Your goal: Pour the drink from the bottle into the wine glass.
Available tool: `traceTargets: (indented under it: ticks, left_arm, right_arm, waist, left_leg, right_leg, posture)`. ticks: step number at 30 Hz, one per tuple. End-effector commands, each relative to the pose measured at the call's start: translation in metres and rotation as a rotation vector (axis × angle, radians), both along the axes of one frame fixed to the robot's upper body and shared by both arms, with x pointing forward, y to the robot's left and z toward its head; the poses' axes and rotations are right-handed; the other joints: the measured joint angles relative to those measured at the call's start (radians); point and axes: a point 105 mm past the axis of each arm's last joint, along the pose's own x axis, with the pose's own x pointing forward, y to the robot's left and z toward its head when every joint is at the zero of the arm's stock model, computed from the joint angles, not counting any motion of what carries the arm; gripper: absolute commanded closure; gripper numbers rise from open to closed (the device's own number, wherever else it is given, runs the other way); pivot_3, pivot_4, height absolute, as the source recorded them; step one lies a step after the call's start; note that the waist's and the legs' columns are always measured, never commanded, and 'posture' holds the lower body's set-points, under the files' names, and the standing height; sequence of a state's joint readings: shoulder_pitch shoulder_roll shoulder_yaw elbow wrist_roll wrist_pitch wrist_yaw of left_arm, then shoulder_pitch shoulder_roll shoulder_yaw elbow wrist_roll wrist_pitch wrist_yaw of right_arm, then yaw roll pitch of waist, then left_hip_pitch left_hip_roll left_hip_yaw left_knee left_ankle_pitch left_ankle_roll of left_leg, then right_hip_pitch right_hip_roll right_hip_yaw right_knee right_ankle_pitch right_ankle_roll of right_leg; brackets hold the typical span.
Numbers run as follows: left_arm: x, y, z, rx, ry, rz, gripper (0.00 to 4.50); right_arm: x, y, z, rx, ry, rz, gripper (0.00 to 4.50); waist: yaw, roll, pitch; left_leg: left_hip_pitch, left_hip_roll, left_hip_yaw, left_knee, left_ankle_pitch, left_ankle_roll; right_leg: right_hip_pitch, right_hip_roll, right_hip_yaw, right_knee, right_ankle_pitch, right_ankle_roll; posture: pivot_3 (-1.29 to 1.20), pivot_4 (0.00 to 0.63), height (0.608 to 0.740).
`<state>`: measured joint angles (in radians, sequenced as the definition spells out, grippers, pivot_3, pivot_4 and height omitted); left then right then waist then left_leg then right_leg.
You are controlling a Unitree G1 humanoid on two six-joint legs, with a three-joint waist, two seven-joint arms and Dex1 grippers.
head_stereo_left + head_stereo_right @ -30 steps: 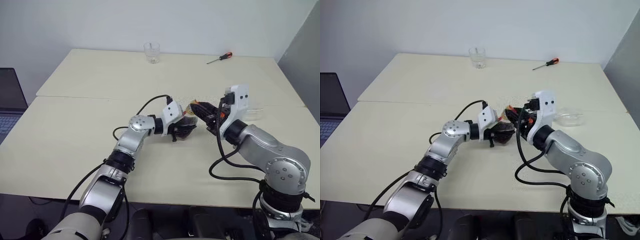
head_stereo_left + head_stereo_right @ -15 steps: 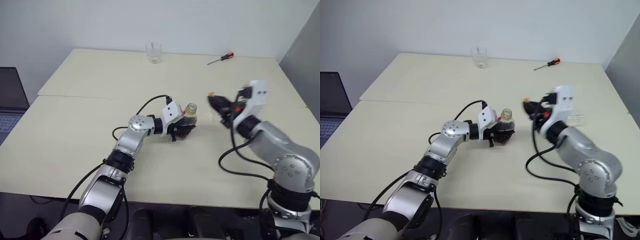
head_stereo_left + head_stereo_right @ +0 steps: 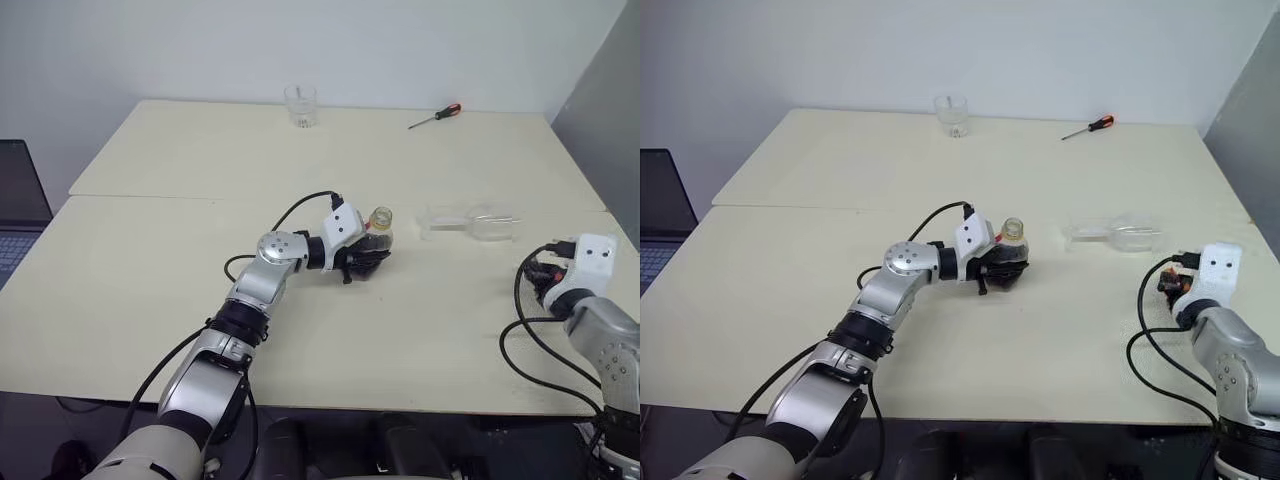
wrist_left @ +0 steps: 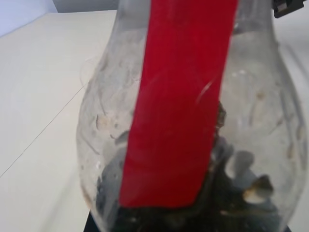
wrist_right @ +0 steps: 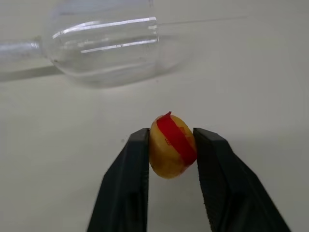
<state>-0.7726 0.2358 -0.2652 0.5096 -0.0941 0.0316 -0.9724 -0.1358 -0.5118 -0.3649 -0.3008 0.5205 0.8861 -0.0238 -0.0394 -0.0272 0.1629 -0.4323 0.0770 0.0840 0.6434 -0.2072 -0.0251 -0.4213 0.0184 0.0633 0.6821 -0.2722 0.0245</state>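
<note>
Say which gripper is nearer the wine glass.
Right. The right gripper, holding the yellow cap, sits just short of the wine glass lying on its side; the left gripper holds the bottle farther away.

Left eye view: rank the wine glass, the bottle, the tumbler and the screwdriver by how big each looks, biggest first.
1. wine glass, lying on its side
2. bottle, partly hidden by the left gripper
3. tumbler and screwdriver: roughly alike, and both stand farthest from the camera, so their order is unsure.
</note>
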Motion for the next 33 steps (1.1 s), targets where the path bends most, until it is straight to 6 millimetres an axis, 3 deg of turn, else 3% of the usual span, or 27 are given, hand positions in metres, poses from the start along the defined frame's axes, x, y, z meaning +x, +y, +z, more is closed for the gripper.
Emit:
traceTargets:
  ticks: [1,5,8,12,13,15,17,21,26,29,33]
  left_arm:
    - [0.0,-0.006,0.024,-0.041,-0.073,-0.025,3.35]
    - [0.0,-0.006,0.023,-0.041,-0.07,-0.025,3.35]
    - [0.002,-0.004,0.023,-0.042,-0.068,-0.018,3.35]
    - [0.013,0.006,0.027,-0.089,-0.049,0.058,3.35]
    - [0.017,0.01,0.027,-0.111,-0.037,0.086,3.35]
    - [0.033,0.029,0.03,-0.174,-0.023,0.215,3.35]
    - [0.045,0.047,0.033,-0.227,-0.018,0.32,3.35]
    - [0.064,0.085,0.034,-0.29,-0.042,0.535,3.35]
    - [0.081,0.138,0.028,-0.422,0.01,0.816,3.35]
    - [0.082,0.159,0.024,-0.423,-0.02,0.914,3.35]
    - [0.081,0.183,0.026,-0.423,-0.078,1.025,3.35]
  right_arm:
    - [0.002,0.01,0.005,-0.027,-0.027,0.056,1.53]
    - [0.004,0.021,0.012,-0.032,-0.048,0.118,0.08]
    - [0.005,0.044,0.034,-0.017,-0.132,0.251,0.0]
    - [0.008,0.073,0.081,0.021,-0.302,0.384,0.0]
    - [0.006,0.085,0.089,0.051,-0.323,0.445,0.0]
    - [-0.011,0.138,0.101,0.151,-0.319,0.737,0.0]
    - [-0.027,0.171,0.104,0.209,-0.3,0.919,0.0]
    - [-0.033,0.212,0.09,0.258,-0.228,1.054,0.0]
    - [-0.022,0.236,0.087,0.267,-0.234,1.09,0.0]
    - [-0.011,0.242,0.087,0.283,-0.244,1.09,0.0]
    - [-0.013,0.252,0.087,0.298,-0.235,1.155,0.0]
  waist:
    - [0.0,0.0,0.0]
    - [0.002,0.0,0.0]
    - [0.002,0.0,0.0]
    - [0.001,0.0,0.0]
    - [0.001,0.0,0.0]
    - [0.001,0.0,0.0]
    - [0.0,0.0,0.0]
    - [0.006,-0.001,0.0]
    - [0.008,-0.002,0.001]
    - [0.008,-0.004,0.0]
    - [0.009,-0.004,0.0]
  left_leg:
    - [0.0,0.0,0.0,0.0,0.0,0.0]
    - [0.0,0.0,0.0,0.001,0.0,0.0]
    - [0.0,-0.001,0.001,0.0,0.0,0.0]
    - [0.0,-0.001,0.0,0.0,0.0,0.0]
    - [0.0,-0.001,0.0,0.0,0.0,0.0]
    - [0.0,0.0,-0.001,0.001,0.0,0.0]
    - [0.0,0.001,-0.001,0.001,0.0,0.0]
    - [-0.001,0.002,-0.001,0.0,0.0,0.0]
    - [-0.002,0.001,0.001,0.002,0.0,0.0]
    - [-0.002,0.001,0.001,0.002,0.0,0.0]
    - [-0.002,0.001,0.001,0.002,0.0,0.0]
  right_leg:
    - [0.0,0.0,0.0,0.0,0.0,0.0]
    - [0.0,0.0,0.0,0.0,0.0,0.0]
    - [0.0,0.0,0.0,-0.001,0.0,0.0]
    - [0.0,0.0,0.0,0.0,0.0,0.0]
    - [0.0,0.0,-0.001,0.0,0.0,0.001]
    - [0.0,0.0,-0.001,0.0,0.0,0.001]
    - [0.0,0.002,-0.001,0.0,0.001,0.0]
    - [0.001,0.003,-0.001,-0.001,0.0,0.0]
    - [0.0,-0.001,-0.003,-0.001,0.001,0.001]
    - [0.0,-0.002,-0.004,-0.001,0.001,0.002]
    - [0.0,-0.001,-0.007,-0.001,0.003,-0.002]
  posture:
    - [0.0,0.15,0.74]
    - [0.0,0.15,0.74]
    - [0.0,0.15,0.74]
    - [0.0,0.15,0.74]
    - [0.0,0.15,0.74]
    - [0.0,0.15,0.74]
    - [0.0,0.15,0.74]
    - [0.0,0.15,0.74]
    - [0.0,0.15,0.74]
    - [0.0,0.15,0.74]
    - [0.0,0.15,0.74]
